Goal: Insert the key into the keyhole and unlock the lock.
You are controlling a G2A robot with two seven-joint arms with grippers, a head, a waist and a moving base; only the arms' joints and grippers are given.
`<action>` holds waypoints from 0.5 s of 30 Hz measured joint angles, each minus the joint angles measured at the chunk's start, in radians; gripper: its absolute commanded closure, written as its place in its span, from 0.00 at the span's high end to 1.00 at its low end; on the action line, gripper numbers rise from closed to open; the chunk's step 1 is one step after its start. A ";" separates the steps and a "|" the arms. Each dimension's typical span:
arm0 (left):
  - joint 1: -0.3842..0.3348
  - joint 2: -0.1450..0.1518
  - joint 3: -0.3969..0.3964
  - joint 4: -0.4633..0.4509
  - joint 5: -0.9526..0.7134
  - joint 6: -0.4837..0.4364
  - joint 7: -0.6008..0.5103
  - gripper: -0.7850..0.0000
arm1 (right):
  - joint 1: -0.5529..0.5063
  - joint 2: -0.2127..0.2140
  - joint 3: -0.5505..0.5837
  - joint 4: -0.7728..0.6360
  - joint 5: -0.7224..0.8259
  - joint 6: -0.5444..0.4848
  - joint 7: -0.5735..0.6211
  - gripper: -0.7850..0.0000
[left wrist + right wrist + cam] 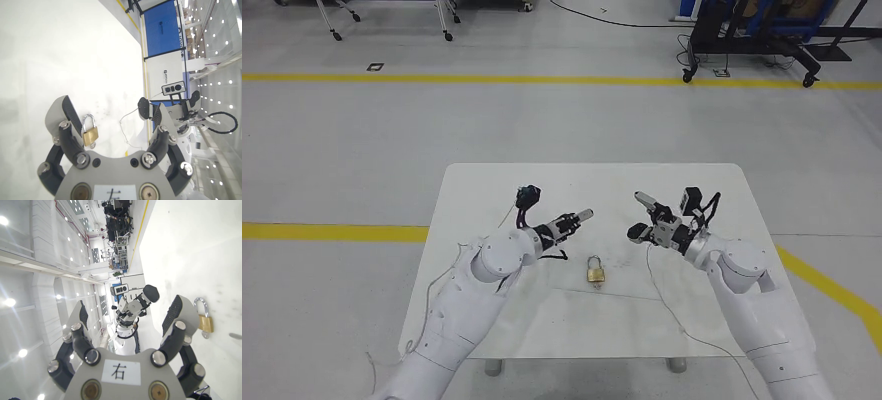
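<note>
- The small brass padlock (596, 271) with a silver steel shackle lies flat on the white table (692, 330). It is between the two arms and a little nearer to the robot than both claws.
- A small silver key (93, 145) shows at the bottom end of the brass body, touching it. I cannot tell whether its blade sits in the keyhole.
- I judge the padlock to be dense for its size, fully stiff and not fragile. Its smooth metal may slide on the table or slip between the pads. The broad flat faces of the body seem the best place to take hold, because the round shackle would roll.
- The key looks thin and light and lies low, so it is probably difficult to pinch. Its flat head is the only good place.
- The left claw (113, 103) hangs above the table with its fingers wide apart, holding and touching nothing.
- The right claw (130, 300) is likewise spread wide and empty, near the padlock but apart from it.
</note>
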State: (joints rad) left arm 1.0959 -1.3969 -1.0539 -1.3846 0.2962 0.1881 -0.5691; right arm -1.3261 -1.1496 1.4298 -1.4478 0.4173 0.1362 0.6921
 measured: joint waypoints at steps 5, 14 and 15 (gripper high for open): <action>0.004 0.025 -0.048 -0.101 0.159 0.040 -0.013 1.00 | 0.053 0.014 0.081 0.041 -0.077 -0.092 -0.059 1.00; -0.023 0.057 -0.134 -0.229 0.430 0.064 0.011 1.00 | 0.127 0.037 0.172 0.071 -0.266 -0.187 -0.148 1.00; -0.023 0.056 -0.134 -0.228 0.427 0.064 0.011 1.00 | 0.126 0.037 0.172 0.071 -0.264 -0.186 -0.147 1.00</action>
State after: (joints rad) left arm 1.0730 -1.3405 -1.1875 -1.6126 0.7231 0.2518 -0.5582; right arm -1.2000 -1.1129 1.6016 -1.3767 0.1529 -0.0498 0.5450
